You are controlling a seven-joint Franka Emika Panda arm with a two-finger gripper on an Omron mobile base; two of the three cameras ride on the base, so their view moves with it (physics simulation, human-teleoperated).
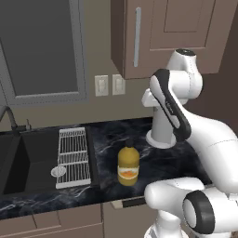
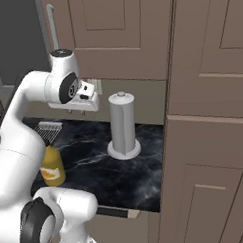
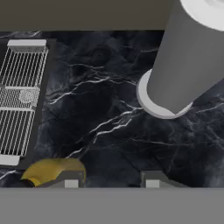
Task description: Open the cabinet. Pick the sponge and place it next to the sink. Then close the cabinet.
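Brown wooden panelled wall cabinet (image 1: pixel 158 32), silver bar handle, door shut. Dark recessed sink (image 1: pixel 28 158) with white wire rack (image 1: pixel 73 157) at left. Two-finger gripper (image 3: pixel 111 180) above black marble counter (image 3: pixel 109 118), grasping nothing; open. Yellow-orange dark-capped bottle (image 1: pixel 128 166) beside rack; grey upright paper-towel roll (image 2: pixel 122 124) near.

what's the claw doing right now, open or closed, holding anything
Claw: the two tips stand apart over the dark counter with nothing between them; open, holding nothing.
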